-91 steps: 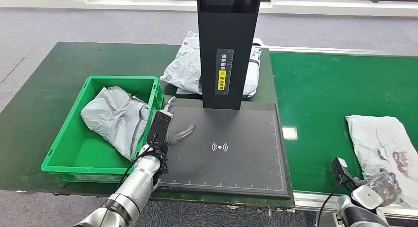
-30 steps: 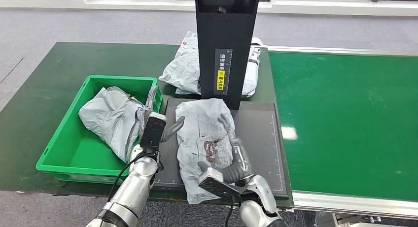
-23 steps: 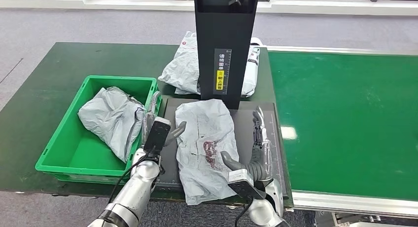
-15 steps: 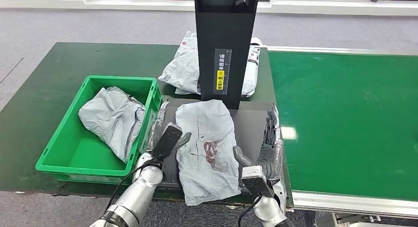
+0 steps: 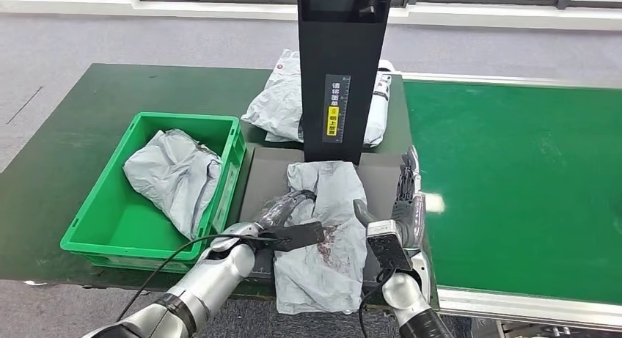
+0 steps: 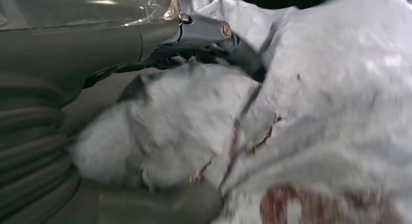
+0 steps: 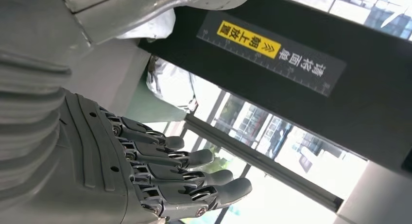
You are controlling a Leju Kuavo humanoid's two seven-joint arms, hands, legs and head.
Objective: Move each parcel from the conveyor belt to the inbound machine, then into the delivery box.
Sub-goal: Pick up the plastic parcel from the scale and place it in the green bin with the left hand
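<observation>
Left robot hand grips the crumpled grey plastic parcel.

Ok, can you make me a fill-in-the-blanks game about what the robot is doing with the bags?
1. The left hand holds the grey parcel lying on the black ____ of the inbound machine.
2. The green delivery box already has ____ parcel inside.
3. The right hand is open and holds ____.
4. Another parcel lies ____ the machine's black column.

Missing words: platform; one; nothing; behind
</observation>
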